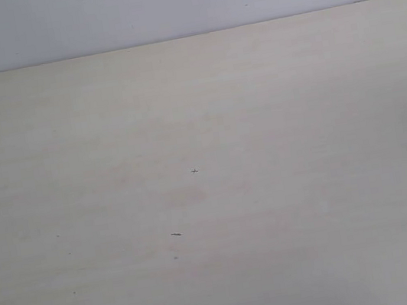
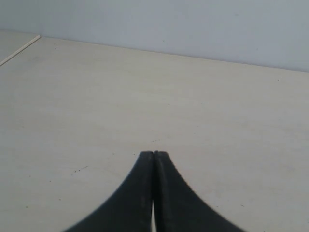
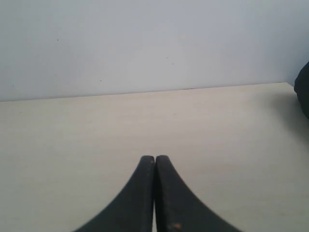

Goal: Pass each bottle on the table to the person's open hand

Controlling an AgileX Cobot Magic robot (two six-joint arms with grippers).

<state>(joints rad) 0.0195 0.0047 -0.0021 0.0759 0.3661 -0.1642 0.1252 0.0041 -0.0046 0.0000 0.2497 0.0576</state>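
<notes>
Only the pale cream table (image 1: 211,198) shows in the exterior view; no bottles and no person's open hand are in any view. My left gripper (image 2: 153,153) is shut, its black fingers pressed together with nothing between them, low over the table (image 2: 96,106). My right gripper (image 3: 154,157) is likewise shut and holds nothing, above the table (image 3: 72,135). Neither gripper appears in the exterior view.
A light grey wall (image 1: 180,1) runs along the table's far edge. A few tiny dark specks (image 1: 176,234) mark the tabletop. A dark rounded object (image 3: 304,96) shows at the edge of the right wrist view. A table edge (image 2: 19,50) crosses a corner of the left wrist view.
</notes>
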